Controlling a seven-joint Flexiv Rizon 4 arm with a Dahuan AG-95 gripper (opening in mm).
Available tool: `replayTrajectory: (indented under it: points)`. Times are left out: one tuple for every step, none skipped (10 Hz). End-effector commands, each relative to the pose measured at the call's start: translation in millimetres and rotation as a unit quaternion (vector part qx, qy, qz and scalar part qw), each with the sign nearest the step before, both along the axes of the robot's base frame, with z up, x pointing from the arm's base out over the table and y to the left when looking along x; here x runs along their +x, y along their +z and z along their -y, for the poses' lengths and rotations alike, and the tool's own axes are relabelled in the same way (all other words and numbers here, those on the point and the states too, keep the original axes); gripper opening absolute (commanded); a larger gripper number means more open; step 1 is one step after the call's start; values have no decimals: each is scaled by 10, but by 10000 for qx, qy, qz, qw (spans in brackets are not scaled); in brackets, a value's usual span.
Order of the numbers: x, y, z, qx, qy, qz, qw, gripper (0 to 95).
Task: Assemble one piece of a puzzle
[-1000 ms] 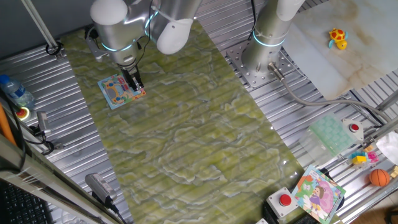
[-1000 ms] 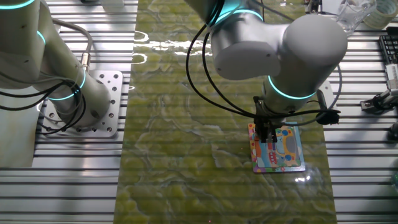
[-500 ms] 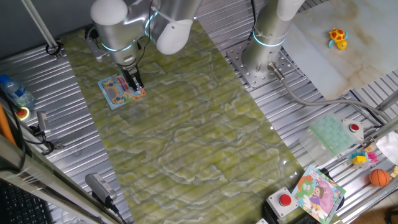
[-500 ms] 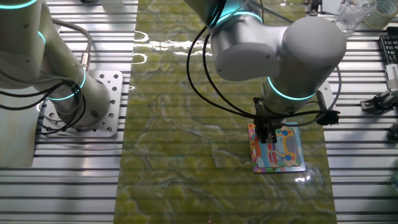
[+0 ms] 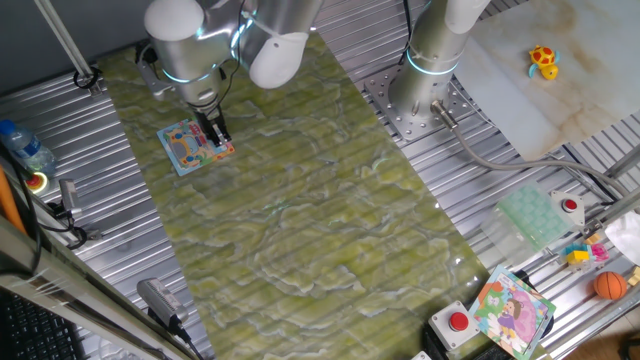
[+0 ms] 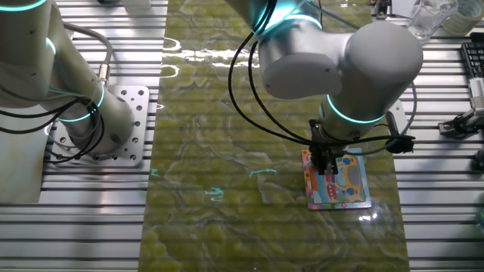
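Observation:
The puzzle [image 5: 193,146] is a small square board with a light-blue border and a red, yellow and green cartoon picture. It lies flat on the green mat at the far left, and also shows in the other fixed view [image 6: 338,180]. My gripper [image 5: 214,136] points straight down over the board's right part, fingertips at or just above its surface; in the other fixed view the gripper [image 6: 327,169] is over the board's upper left. The black fingers stand close together. The piece is hidden under or between the fingers; I cannot tell whether it is held.
A second arm's base [image 5: 425,95] stands on a metal plate at the mat's right. A larger colourful board with a purple figure [image 5: 512,312], red buttons [image 5: 458,322], an orange ball [image 5: 609,285] and small toys lie at the lower right. A bottle [image 5: 22,146] stands at the left edge.
Almost nothing: the arm has shifted by a few pixels, and the gripper stays on the puzzle at the same spot.

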State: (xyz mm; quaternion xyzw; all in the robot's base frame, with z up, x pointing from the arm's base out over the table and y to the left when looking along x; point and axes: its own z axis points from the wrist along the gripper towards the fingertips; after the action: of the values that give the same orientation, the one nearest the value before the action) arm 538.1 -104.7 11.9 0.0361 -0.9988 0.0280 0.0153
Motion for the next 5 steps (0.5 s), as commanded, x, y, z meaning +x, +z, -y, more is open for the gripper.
replayTrajectory:
  points:
    - [-15,59,-5,-68,70,-15,10000,0]
    - [-19,75,-6,-98,111,1,9999,0]
    - [-29,132,-18,-116,196,55,9997,0]
    - [-41,192,-34,-113,240,68,9996,0]
    - [-67,306,-70,-96,309,74,9994,0]
